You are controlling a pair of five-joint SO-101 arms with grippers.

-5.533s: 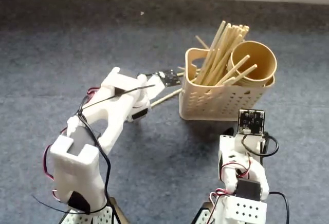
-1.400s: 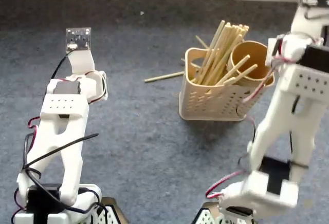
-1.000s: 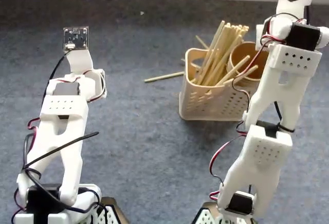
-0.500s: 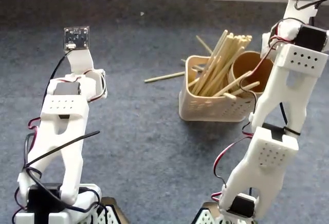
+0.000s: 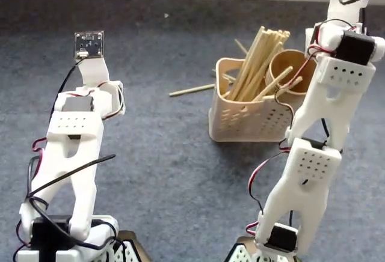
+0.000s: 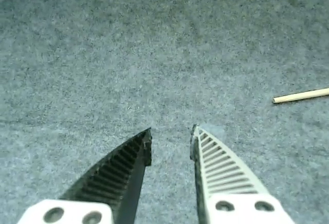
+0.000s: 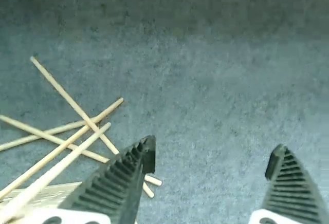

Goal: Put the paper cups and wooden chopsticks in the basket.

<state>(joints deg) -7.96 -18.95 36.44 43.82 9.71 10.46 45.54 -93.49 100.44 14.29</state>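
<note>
1. Settling upright again on the grey-blue carpet (image 5: 180, 172), the cream perforated plastic basket (image 5: 240, 121) stands square after rocking half a second ago, when my right arm (image 5: 337, 94) swept over it.
2. Inside it, the tan paper cup (image 5: 292, 62) and the sheaf of pale wooden chopsticks (image 5: 255, 57) rode out the jolt. I can see nothing spilled.
3. Near the basket, on the left arm's side, one loose wooden chopstick (image 5: 191, 89) lies flat on the carpet, where it was a second ago. I judge it one of the pieces left to collect.
4. My left gripper (image 6: 171, 129) hangs over bare carpet, well apart from the basket. Its fingers are slightly parted and empty, and it has not moved for the past second.
5. Farthest out, my right gripper (image 7: 214, 143) is spread wide and holds nothing. Up from its folded rest, it has come past the basket's far rim, on the wrong side for that stray stick.
</note>
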